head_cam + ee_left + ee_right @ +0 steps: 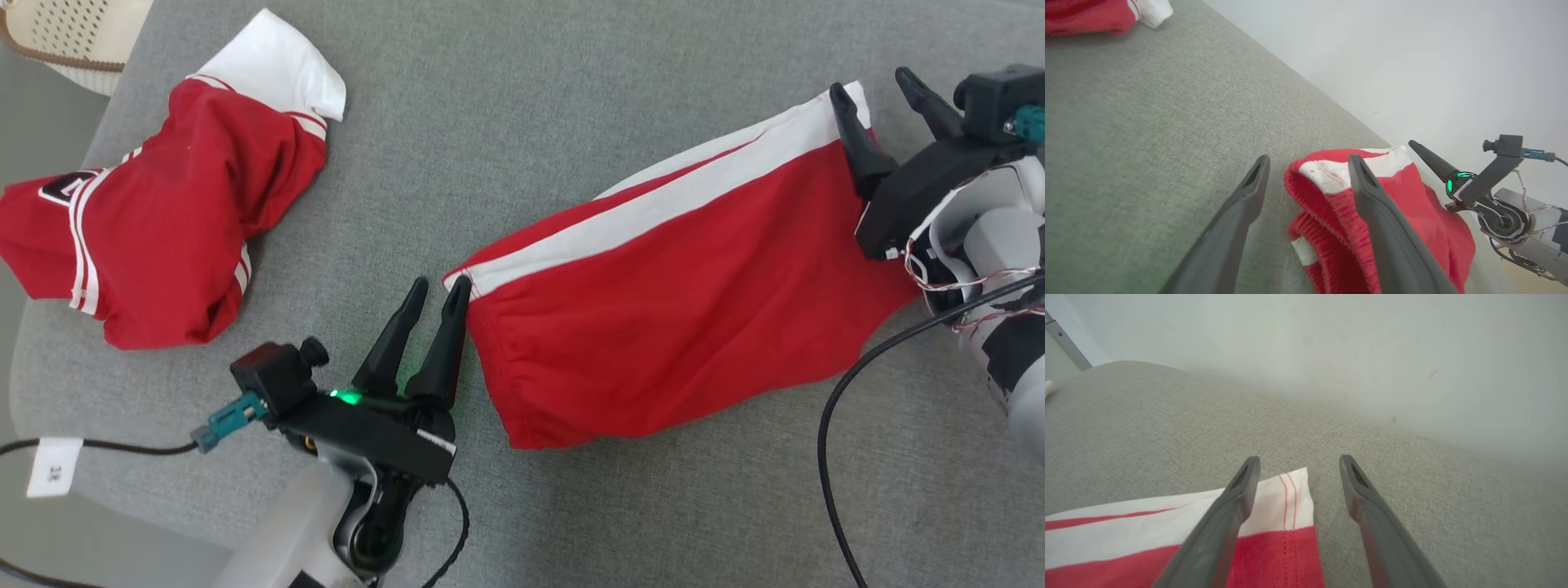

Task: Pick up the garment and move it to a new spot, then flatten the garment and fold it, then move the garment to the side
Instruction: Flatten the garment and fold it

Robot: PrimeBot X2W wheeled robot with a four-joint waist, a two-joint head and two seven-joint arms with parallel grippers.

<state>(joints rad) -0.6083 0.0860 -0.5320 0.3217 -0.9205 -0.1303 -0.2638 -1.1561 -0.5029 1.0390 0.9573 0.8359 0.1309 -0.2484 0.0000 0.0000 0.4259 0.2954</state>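
The garment (686,286) is a pair of red shorts with a white side stripe, lying spread on the grey cushion (522,122). My left gripper (439,286) is open at its left waistband corner. In the left wrist view the gathered red waistband (1412,196) lies under and beside one finger of that gripper (1309,159). My right gripper (869,80) is open at the far right hem corner. In the right wrist view this gripper (1299,459) has one finger over the white and red hem (1274,547) and the other over bare cushion.
A second red and white garment (163,212) lies crumpled at the left of the cushion. A cream perforated object (73,33) sits past the top left corner. A black cable (824,457) hangs by my right arm. A pale wall (1331,343) backs the cushion.
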